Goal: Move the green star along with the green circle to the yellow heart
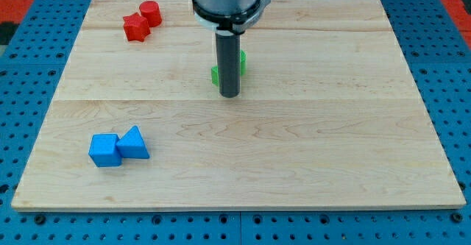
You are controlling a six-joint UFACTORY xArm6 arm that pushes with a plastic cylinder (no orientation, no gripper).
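Observation:
My dark rod comes down from the view's top centre, and my tip (229,96) rests on the wooden board. Green block parts show on both sides of the rod: a bit to its left (215,75) and a bit to its right (242,62). The rod hides most of them, so I cannot tell which is the green star and which the green circle. My tip is just below them in the view, touching or nearly touching. No yellow heart shows anywhere in the view.
A red star (135,28) and a red cylinder (150,12) sit together at the view's top left. Two blue blocks, a cube-like one (104,150) and a triangular one (134,143), sit touching at the lower left. The board (331,142) lies on a blue pegboard.

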